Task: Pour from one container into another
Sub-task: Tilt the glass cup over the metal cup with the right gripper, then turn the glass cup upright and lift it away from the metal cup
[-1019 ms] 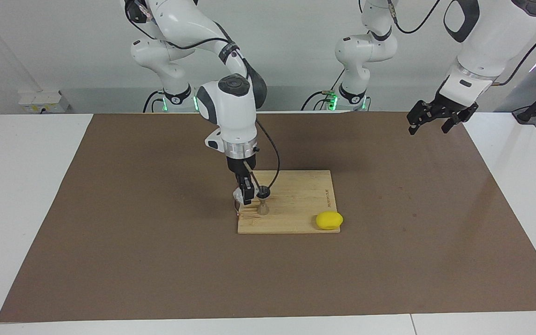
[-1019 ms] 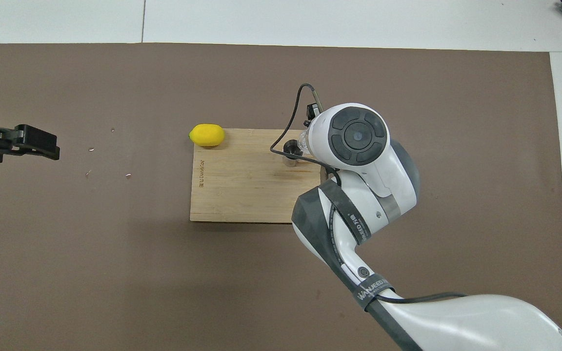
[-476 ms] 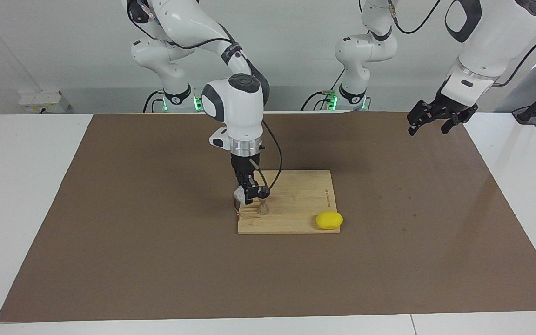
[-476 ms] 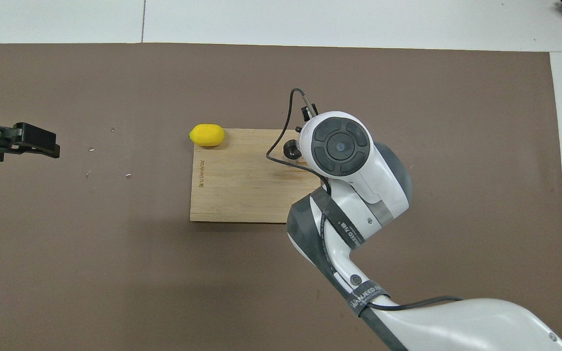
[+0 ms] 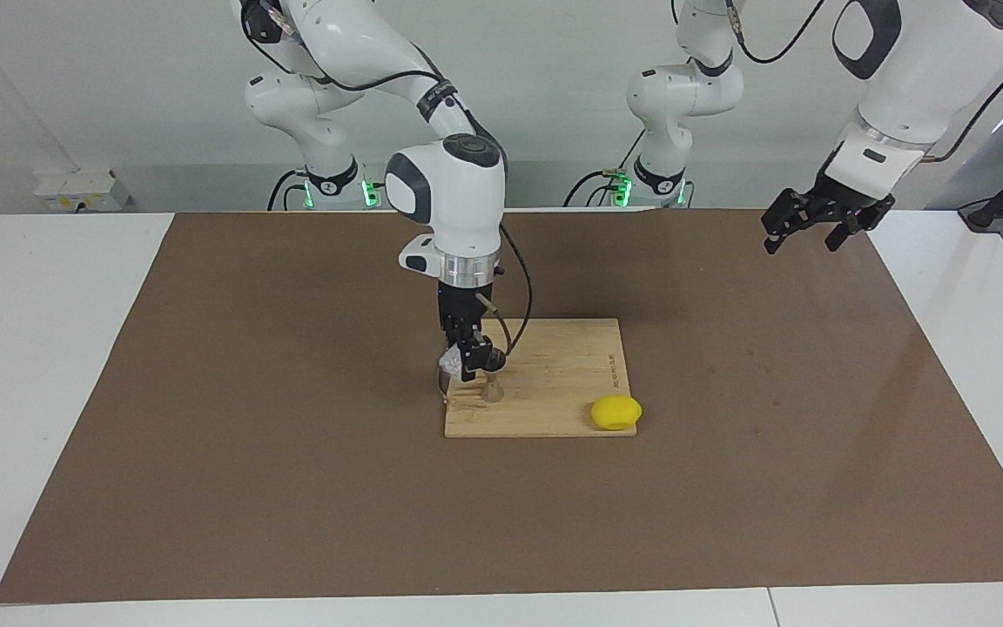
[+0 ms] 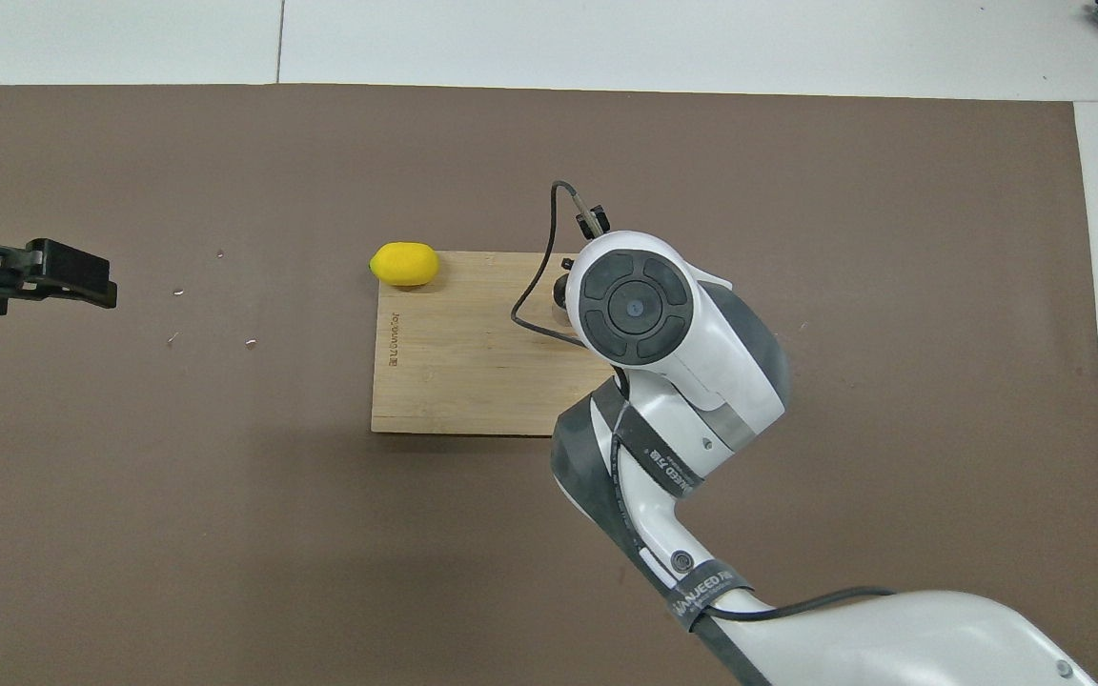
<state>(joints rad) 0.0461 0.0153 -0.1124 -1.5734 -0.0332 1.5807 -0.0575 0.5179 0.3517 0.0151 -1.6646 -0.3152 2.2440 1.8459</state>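
Observation:
My right gripper (image 5: 465, 359) is shut on the small clear glass cup (image 5: 447, 363) and holds it low over the wooden cutting board (image 5: 554, 383), at the board's end toward the right arm. The silvery hourglass jigger (image 5: 493, 388) stands upright on the board right beside the cup. I cannot tell how the cup is tilted. In the overhead view the right arm's hand (image 6: 633, 307) hides the cup and all but an edge of the jigger. My left gripper (image 5: 806, 228) waits open and empty, high over the mat at the left arm's end; it also shows in the overhead view (image 6: 68, 276).
A yellow lemon (image 5: 615, 412) lies at the board's corner farthest from the robots, toward the left arm's end; it also shows in the overhead view (image 6: 404, 264). The board (image 6: 463, 362) lies mid-table on a brown mat (image 5: 292, 488). A cable loops off the right wrist.
The right arm's wrist has swung more upright and shifted slightly toward the left arm's end, with the cup kept beside the jigger. The left arm has not moved.

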